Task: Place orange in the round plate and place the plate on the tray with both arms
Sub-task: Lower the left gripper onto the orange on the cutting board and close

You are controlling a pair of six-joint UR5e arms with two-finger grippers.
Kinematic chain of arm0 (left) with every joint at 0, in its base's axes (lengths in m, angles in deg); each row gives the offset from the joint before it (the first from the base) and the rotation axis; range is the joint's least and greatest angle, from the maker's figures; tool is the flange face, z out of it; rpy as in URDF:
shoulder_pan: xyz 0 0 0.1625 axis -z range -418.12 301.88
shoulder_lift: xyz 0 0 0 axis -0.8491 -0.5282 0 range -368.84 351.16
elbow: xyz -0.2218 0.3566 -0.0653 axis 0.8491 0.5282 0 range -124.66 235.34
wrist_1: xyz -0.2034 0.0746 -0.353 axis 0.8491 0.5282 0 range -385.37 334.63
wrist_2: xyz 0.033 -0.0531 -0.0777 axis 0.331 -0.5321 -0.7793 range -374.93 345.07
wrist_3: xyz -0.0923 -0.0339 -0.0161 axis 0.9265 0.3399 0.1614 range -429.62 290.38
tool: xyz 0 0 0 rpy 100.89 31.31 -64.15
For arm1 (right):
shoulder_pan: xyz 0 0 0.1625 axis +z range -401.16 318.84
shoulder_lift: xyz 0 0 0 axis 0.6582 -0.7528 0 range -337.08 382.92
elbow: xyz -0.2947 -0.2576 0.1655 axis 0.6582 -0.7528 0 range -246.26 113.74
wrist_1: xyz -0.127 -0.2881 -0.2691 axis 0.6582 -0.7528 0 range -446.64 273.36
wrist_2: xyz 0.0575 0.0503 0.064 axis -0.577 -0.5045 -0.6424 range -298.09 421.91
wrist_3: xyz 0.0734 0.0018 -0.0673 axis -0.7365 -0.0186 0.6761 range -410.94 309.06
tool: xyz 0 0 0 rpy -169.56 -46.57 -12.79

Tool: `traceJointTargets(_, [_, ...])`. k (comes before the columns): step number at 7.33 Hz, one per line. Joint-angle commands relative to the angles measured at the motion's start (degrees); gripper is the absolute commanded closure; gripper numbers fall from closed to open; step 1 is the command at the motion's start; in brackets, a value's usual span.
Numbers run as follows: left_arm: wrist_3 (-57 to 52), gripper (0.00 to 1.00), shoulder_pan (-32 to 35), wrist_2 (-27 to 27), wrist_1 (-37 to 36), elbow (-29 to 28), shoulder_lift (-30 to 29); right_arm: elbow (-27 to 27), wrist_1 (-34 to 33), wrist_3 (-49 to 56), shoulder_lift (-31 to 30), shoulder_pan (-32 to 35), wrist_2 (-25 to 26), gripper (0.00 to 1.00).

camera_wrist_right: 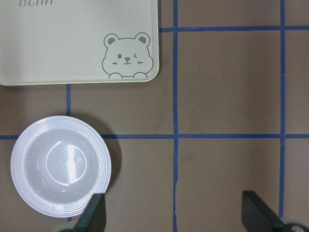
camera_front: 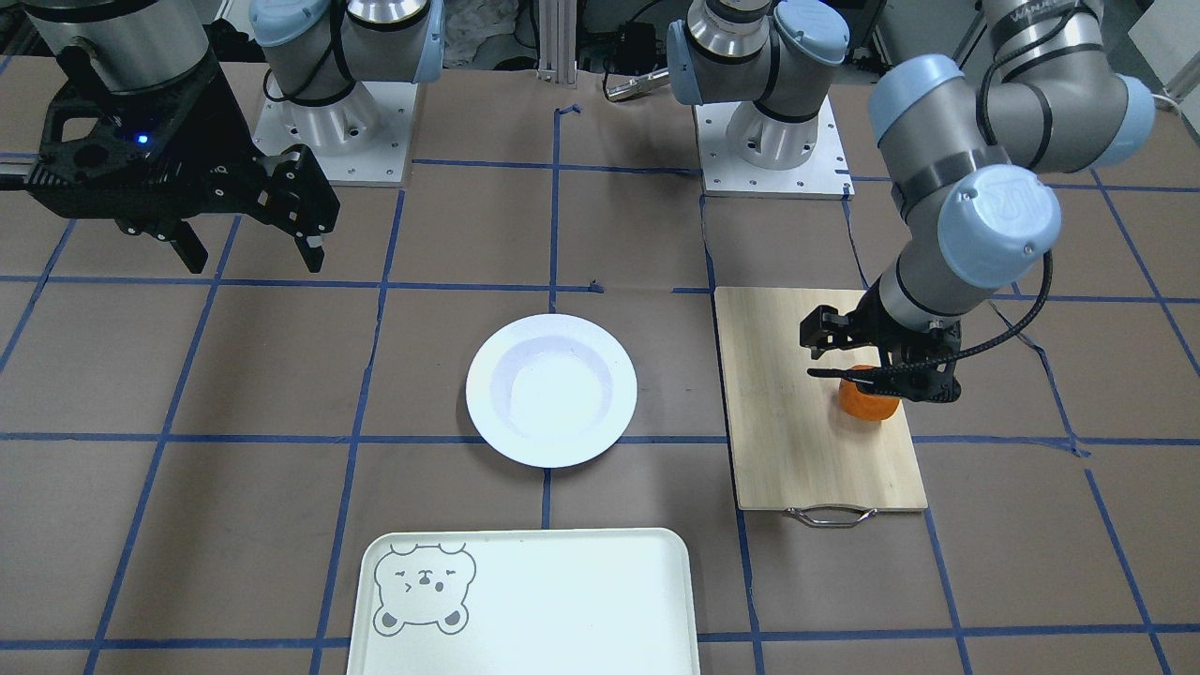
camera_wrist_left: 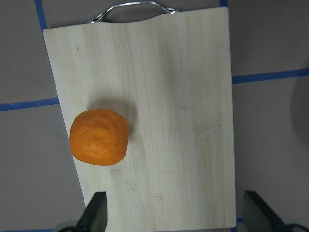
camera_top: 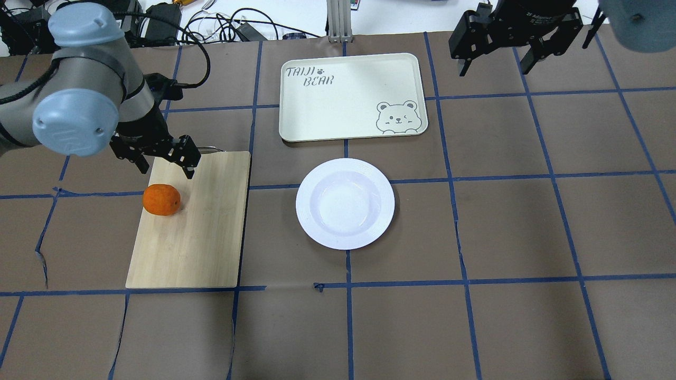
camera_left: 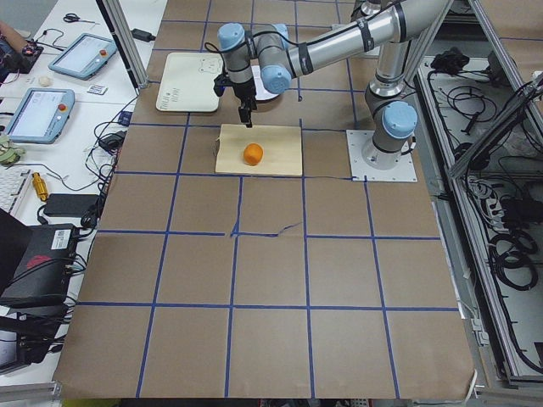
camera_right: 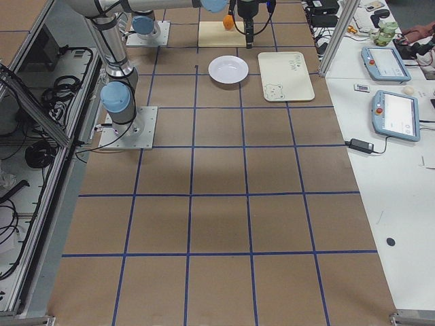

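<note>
left gripper: the left gripper [camera_top: 166, 170] has its fingers spread wide with nothing between them, over the 12 o'clock end of the bamboo cutting board [camera_top: 200, 232]
orange vs gripper: in the overhead view the orange [camera_top: 161, 199] sits just at 6 o'clock of the fingertips. On the left wrist cam it's off at about 10 o'clock from the gap and not between the fingers, no contact that I can see
orange spot: it's on the board, right by the 9 o'clock edge and in the upper half
orange shape: basically a ball, a touch wider than tall on the wrist cam, so there's no real long axis. Honestly can't tell where the stem end points
round plate: the round plate [camera_top: 345, 203] is flat on the table at 3 o'clock of the board, well apart from the orange
tray: the tray [camera_top: 348, 100] is at 12 o'clock of the plate, close but not touching, with the bear face in its 4 o'clock corner
right gripper: the right gripper [camera_top: 496, 66] is up at 2 o'clock of the tray, fingers apart, holding nothing
</note>
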Motion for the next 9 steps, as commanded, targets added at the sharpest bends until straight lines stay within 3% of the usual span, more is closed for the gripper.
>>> traceJointTargets(1, [-5.9, 0.0, -2.1, 3.6, -8.0, 4.0, -4.4, 0.0, 0.1, 0.0, 0.0, 0.0, 0.0, 0.0])
traceJointTargets(3, [-10.2, 0.0, -2.2, 5.7, -9.1, 4.0, -6.5, 0.1, 0.1, 0.0, 0.0, 0.1, 0.0, 0.0])
traceJointTargets(4, [-10.2, 0.05, -2.2, 5.7, -9.1, 4.0, -7.0, 1.0, -0.5, 0.0, -0.1, 0.0, 0.0, 0.0])
traceJointTargets(6, [-9.5, 0.61, -2.1, 5.2, -9.4, 3.8, -7.0, 1.3, -0.7, 0.0, -0.4, 0.0, -0.1, 0.0])
traceJointTargets(7, [-7.2, 0.8, -2.0, 4.9, -9.6, 3.5, -6.6, 1.3, -0.7, 0.0, -0.4, 0.0, -0.1, 0.0])
traceJointTargets(8, [-3.3, 0.87, -0.6, 2.8, -9.6, 2.9, -5.5, 1.4, -0.7, 0.0, -0.3, 0.0, -0.1, 0.0])
traceJointTargets(9, [3.7, 0.87, 0.5, -3.1, -8.3, 0.9, -4.9, 1.3, -0.6, 0.0, -0.4, 0.0, -0.1, 0.0])
